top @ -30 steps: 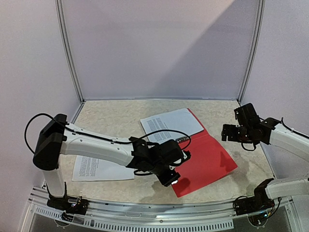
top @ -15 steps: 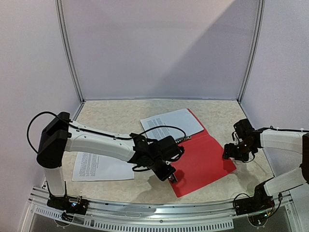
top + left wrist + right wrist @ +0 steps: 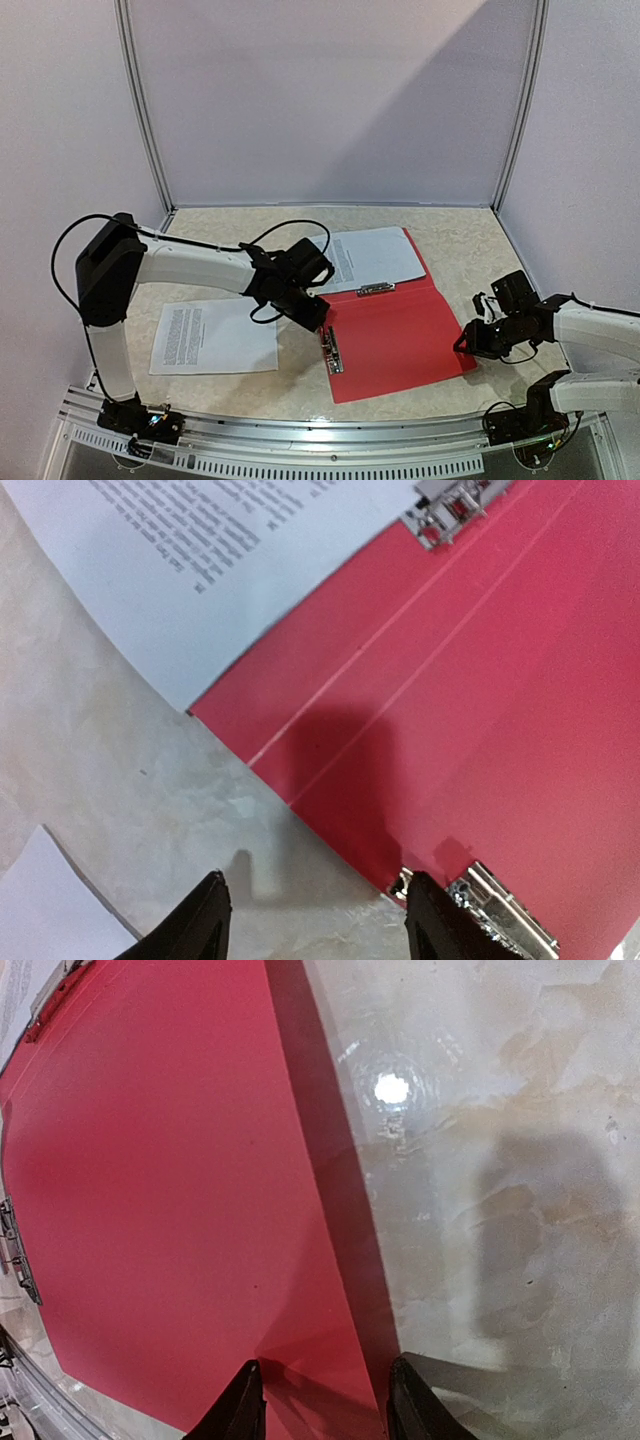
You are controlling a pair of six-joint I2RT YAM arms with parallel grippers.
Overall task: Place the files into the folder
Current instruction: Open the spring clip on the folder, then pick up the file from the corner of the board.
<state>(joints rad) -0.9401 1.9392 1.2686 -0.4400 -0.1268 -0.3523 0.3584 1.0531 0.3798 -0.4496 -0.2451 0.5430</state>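
**Item 1, left gripper** (image 3: 315, 880). Fingers apart with nothing between them. They hang astride the folder's 9 o'clock edge.

**Item 2, right gripper** (image 3: 325, 1365). Fingers apart, set astride the folder's 4 o'clock edge, one over red and the other over table. A faint crease shows in the red by the inner finger. Whether either finger touches the folder cannot be told.

**Item 3, folder** (image 3: 395, 335). Red, lying open and flat, right of table centre.
- One metal clip (image 3: 376, 289) sits at its 12 o'clock.
- A second clip (image 3: 331, 350) sits at its 8 o'clock.

**Item 4, upper sheet** (image 3: 375, 255). Printed, lying on the folder's far half.

**Item 5, loose sheet** (image 3: 215, 338). Printed, flat on the table at the folder's 9 o'clock, well apart from it.

**Handling, as judged.**
- The sheets look light, limp and easily creased, and they lie flush with no raised edge.
- The loose sheet is best taken at its 3 o'clock edge or a corner, likely by pressing and sliding.
- The folder looks thin, springy and smooth, and is liable to skid when pushed.

**Obscured.**
- The far cover is mostly hidden under the upper sheet.
- Whether the clip pins that sheet cannot be told.
- The print is unreadable.
- No spine label is visible.
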